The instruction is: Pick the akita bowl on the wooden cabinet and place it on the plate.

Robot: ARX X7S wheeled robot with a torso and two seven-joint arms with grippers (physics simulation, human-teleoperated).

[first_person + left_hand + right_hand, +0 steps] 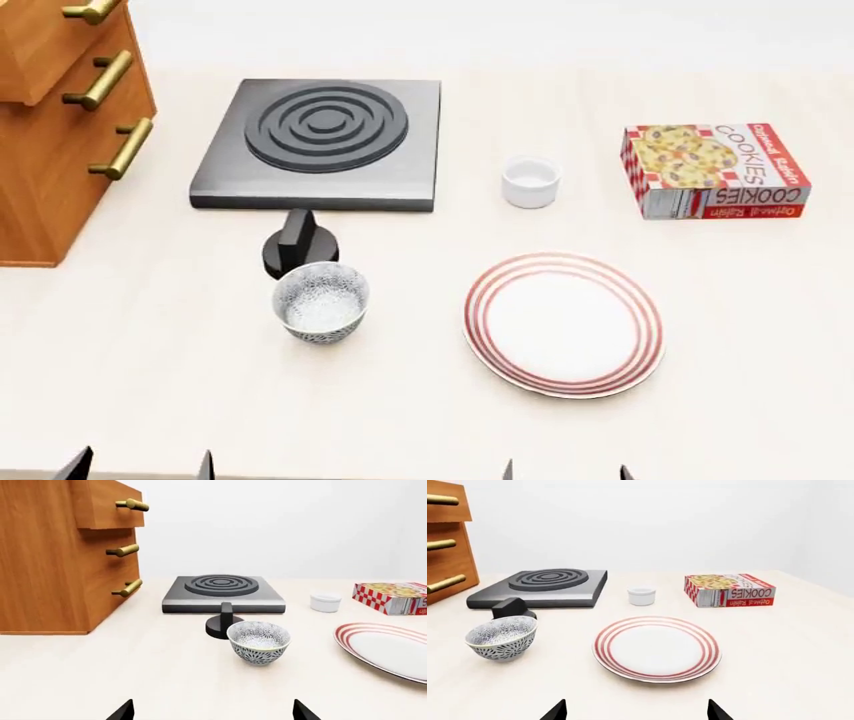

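The wooden cabinet (pixel 47 150) stands at the far left, with only its drawer fronts and brass handles showing. Its top lies outside every view, so the akita bowl is out of view. A blue-grey patterned bowl (pixel 320 302) stands upright on the table, just in front of a black knob. The red-ringed plate (pixel 483 320) lies to that bowl's right, with nothing on it. My left gripper (pixel 139 468) is open at the near edge, well short of the table bowl (pixel 259 642). My right gripper (pixel 566 470) is open too, in front of the plate (pixel 657 625).
A grey square stove (pixel 320 140) sits at the back with its black knob (pixel 300 245) touching the table bowl's far side. A small white cup (pixel 531 182) and a cookie box (pixel 714 170) stand behind the plate.
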